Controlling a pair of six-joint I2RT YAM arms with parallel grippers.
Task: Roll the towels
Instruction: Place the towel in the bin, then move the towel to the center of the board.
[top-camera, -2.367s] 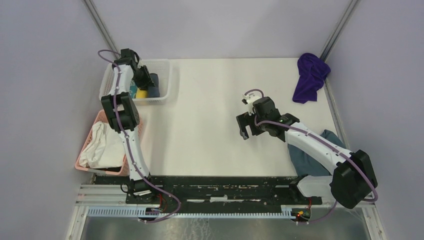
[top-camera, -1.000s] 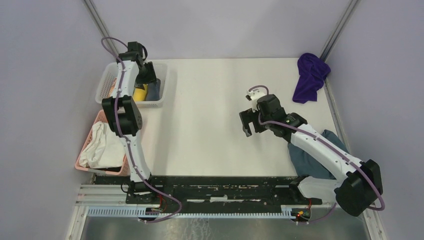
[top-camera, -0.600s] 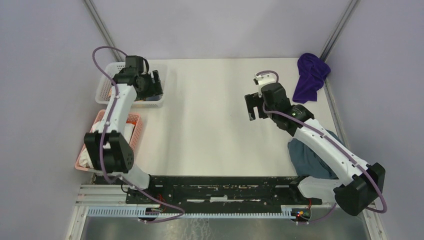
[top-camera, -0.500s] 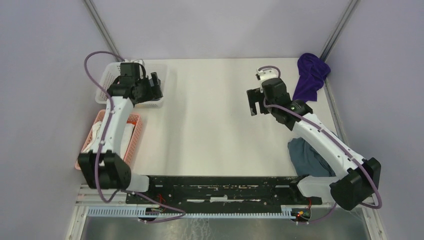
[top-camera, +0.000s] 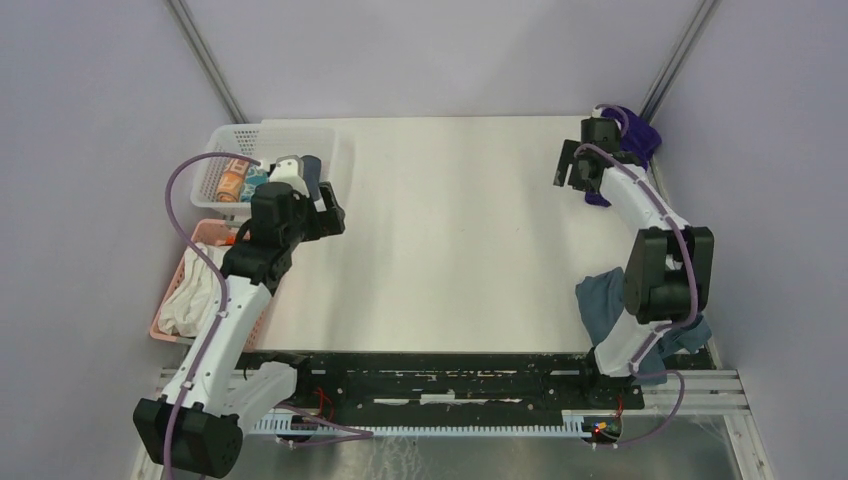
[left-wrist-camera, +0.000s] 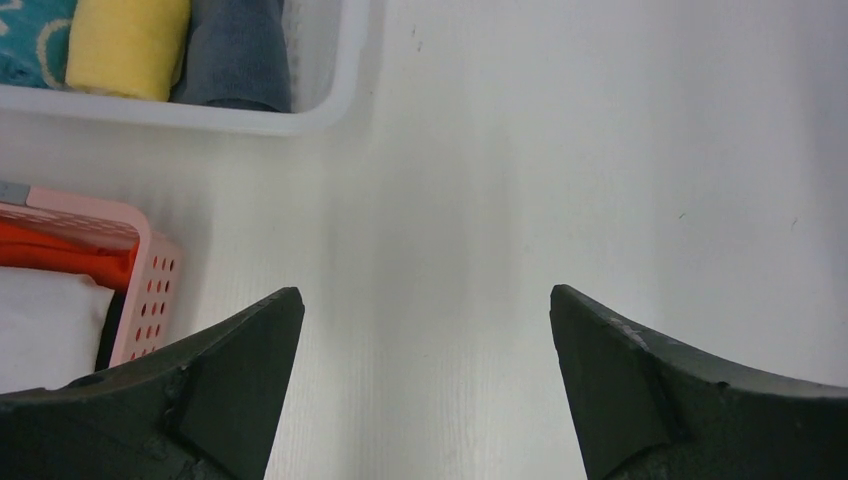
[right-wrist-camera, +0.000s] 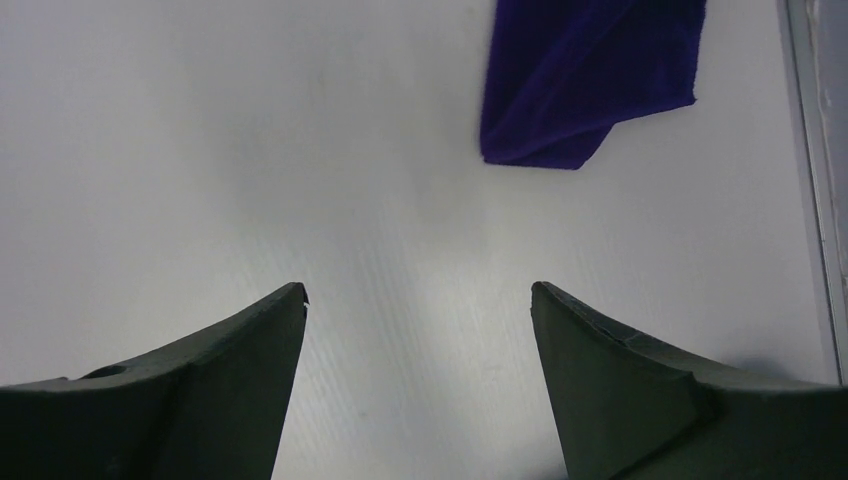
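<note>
Two towels lay unrolled: the slate-grey towel well behind the right gripper, by its arm's base, and the purple towel just ahead of it, to the right. The reach appeared to call for a descent onto the purple towel's near corner, pinching cloth and not the table. The right gripper's jaws stood wide apart, holding and touching nothing.

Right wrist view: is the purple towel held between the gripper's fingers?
No, the purple towel lies on the table ahead of the right gripper, whose open jaws hold nothing.
</note>
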